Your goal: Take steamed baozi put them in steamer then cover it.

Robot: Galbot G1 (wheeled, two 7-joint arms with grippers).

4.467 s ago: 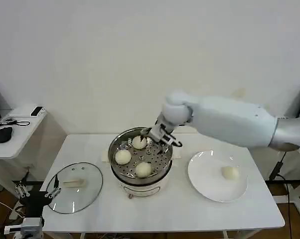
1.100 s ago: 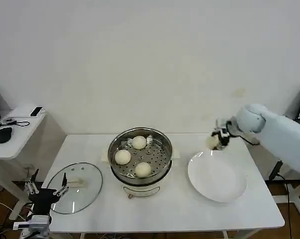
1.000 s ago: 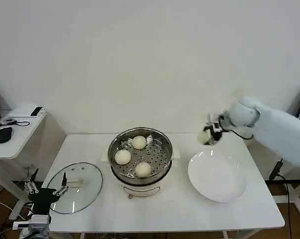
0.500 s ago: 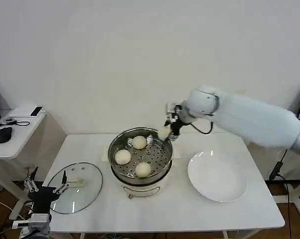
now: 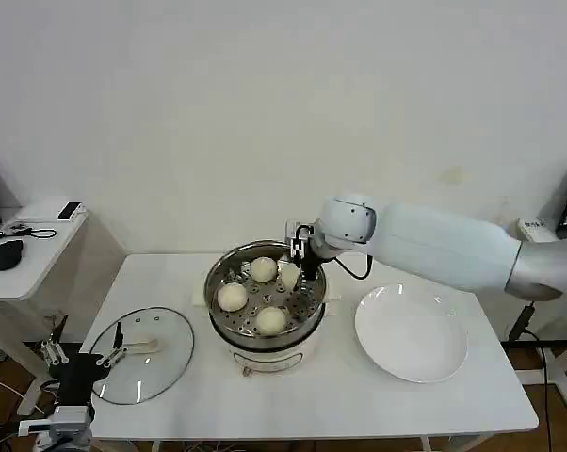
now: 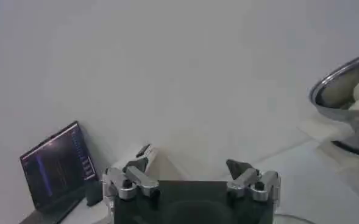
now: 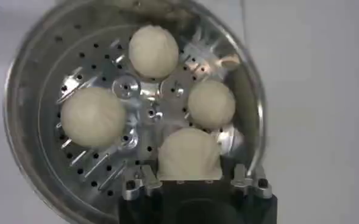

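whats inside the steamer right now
Three baozi sit on the perforated tray inside the steamer. The right gripper holds a fourth baozi over it, hiding the tray beneath.

You have bright, even light across the white surface (image 5: 359,395), with only soft, short shadows under the steamer (image 5: 265,294) and the plate (image 5: 412,333). The steel tray gives small glare spots near its rim in the right wrist view. In the left wrist view the wall looks grey and hazy, and the steamer's edge there is soft and out of focus. The laptop screen (image 6: 57,165) glows faintly.
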